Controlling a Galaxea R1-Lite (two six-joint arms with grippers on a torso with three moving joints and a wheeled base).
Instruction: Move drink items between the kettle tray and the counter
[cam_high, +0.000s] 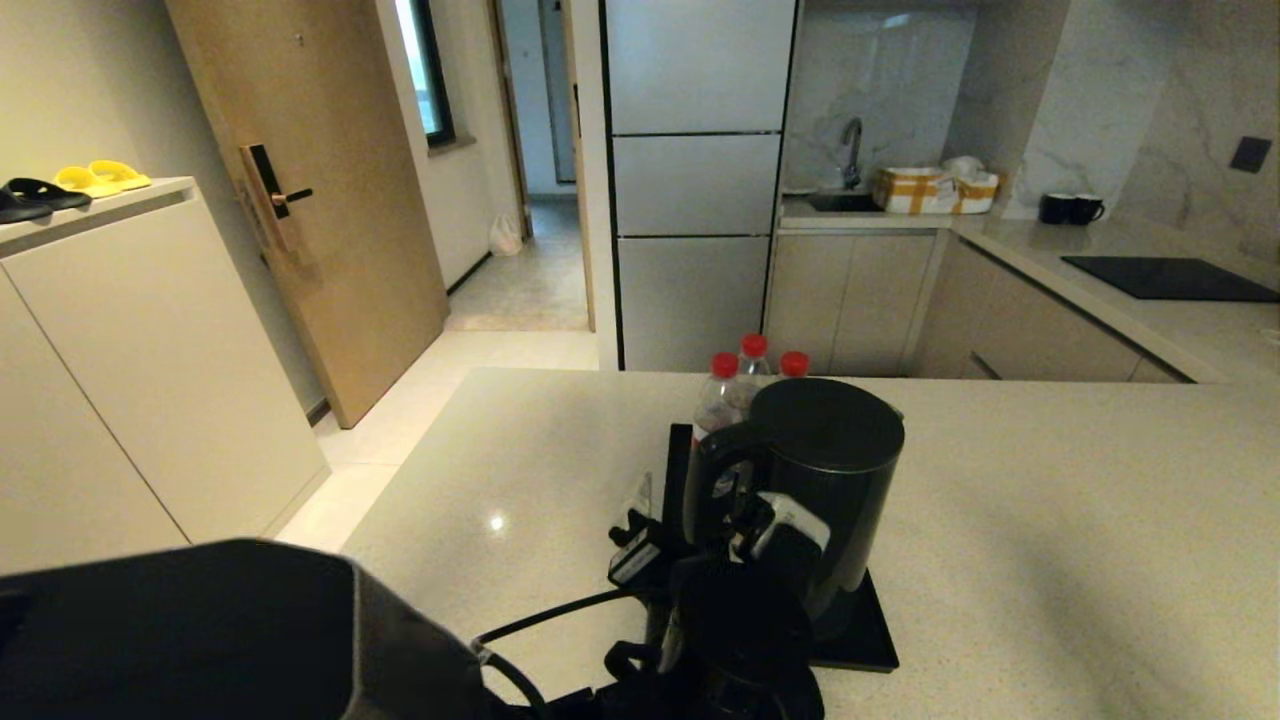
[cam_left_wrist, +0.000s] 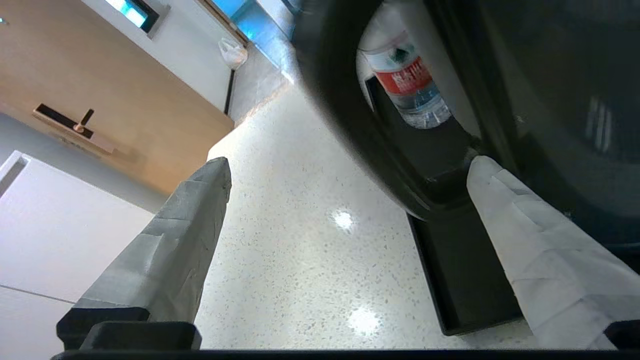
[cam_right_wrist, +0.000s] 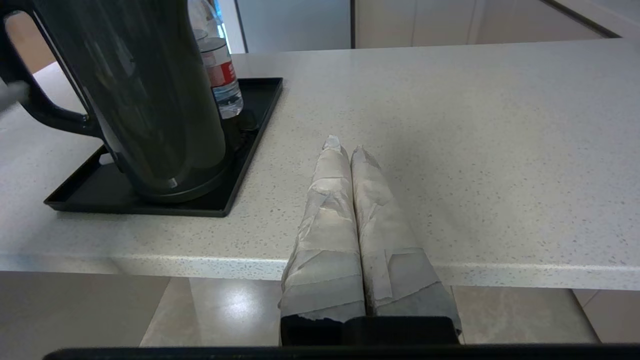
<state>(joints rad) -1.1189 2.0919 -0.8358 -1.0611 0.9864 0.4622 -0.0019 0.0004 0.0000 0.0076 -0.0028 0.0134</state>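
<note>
Right now the left end effector (cam_left_wrist: 350, 165) is spread wide at the kettle's loop handle (cam_left_wrist: 370, 150): one taped finger (cam_left_wrist: 525, 240) is still in front of the loop, the other (cam_left_wrist: 170, 240) stands outside it, clear of the handle. The kettle (cam_high: 825, 480) stands upright at the near end of the kettle tray (cam_right_wrist: 150, 200), which lies on the speckled desk (cam_high: 1050, 520). Red-capped water bottles (cam_high: 750, 375) stand on the tray's far end, just behind the kettle. Well apart on the right, the right end effector (cam_right_wrist: 345, 150) hovers at the desk's near edge (its taped fingers pressed together, holding nothing).
</note>
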